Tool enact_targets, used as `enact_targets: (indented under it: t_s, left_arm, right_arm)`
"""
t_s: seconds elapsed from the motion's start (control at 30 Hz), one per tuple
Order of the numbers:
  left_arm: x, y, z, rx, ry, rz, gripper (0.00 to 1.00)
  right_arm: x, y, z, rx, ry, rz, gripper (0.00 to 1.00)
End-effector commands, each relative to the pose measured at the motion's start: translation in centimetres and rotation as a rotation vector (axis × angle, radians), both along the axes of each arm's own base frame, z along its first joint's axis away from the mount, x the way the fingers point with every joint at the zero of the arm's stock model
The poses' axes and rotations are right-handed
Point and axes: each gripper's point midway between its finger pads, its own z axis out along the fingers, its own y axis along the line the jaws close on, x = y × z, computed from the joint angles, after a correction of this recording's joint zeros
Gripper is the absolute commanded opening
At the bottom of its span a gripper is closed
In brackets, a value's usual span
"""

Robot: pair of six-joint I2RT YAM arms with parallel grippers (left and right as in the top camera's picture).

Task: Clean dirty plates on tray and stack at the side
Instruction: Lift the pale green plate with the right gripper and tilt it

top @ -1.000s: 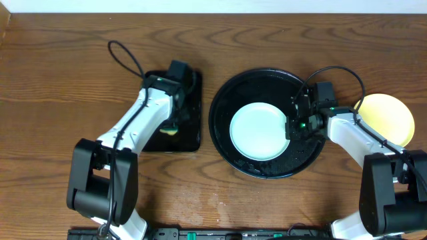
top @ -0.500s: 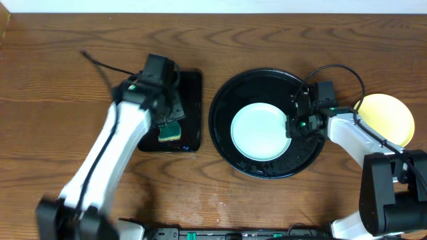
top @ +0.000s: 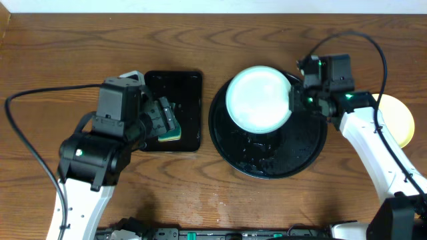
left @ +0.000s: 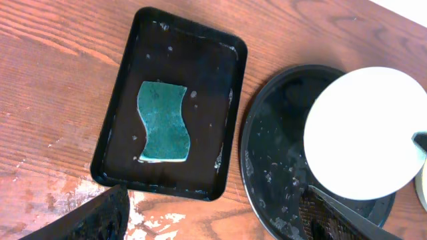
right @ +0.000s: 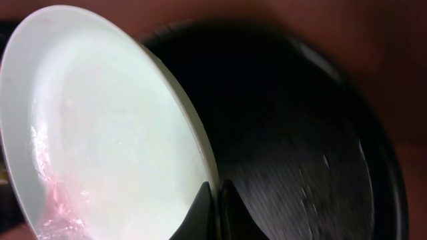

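Since a second earlier the mint plate (top: 259, 99) had risen off the middle of the round tray (top: 267, 163) and hung over its far half, while the left arm had pulled back from the rectangular tray (left: 117, 113). The right fingers (right: 200, 217) were closed on the plate's right rim, pinching only that thin edge. The left fingers (left: 93, 217) stood wide apart and empty above the sponge (left: 162, 121), which lay flat in the rectangular tray. The plate looked stiff and light, shallow and round, with a smooth, glossy face. A wet sheen and a faint pink film showed well away from the gripped edge, so it was probably slippery. Held at one point on the rim, it could pivot or slide out, and it would likely chip if dropped. The rim seemed the only place to grip, ideally deep enough to reach the flat of the lip. The round tray was glossy black with a raised rim, beaded with water. A pale yellow plate (top: 400, 120) sat on the wood-grain counter (top: 53, 60) at the right, partly hidden behind the right arm.
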Motion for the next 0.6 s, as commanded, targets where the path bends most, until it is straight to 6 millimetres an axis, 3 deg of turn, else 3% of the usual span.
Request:
enact_targets:
  t_s: [0.0, 0.2, 0.37, 0.57]
  left_arm:
    - [0.0, 0.2, 0.9, 0.002, -0.027, 0.003, 0.82]
    - [0.1, 0.2, 0.9, 0.002, -0.024, 0.003, 0.82]
    - [0.1, 0.2, 0.9, 0.002, -0.023, 0.003, 0.83]
    - [0.1, 0.2, 0.9, 0.002, -0.024, 0.003, 0.82]
  right_arm:
    - [0.8, 3.5, 2.8, 0.040, -0.094, 0.067, 0.01]
    - [2.5, 10.5, 6.2, 0.046, -0.334, 0.147, 0.01]
    - [2.8, 16.3, 7.7, -0.044, -0.543, 0.232, 0.01]
    - [2.4, 19.7, 9.6, -0.227, -0.757, 0.272, 0.01]
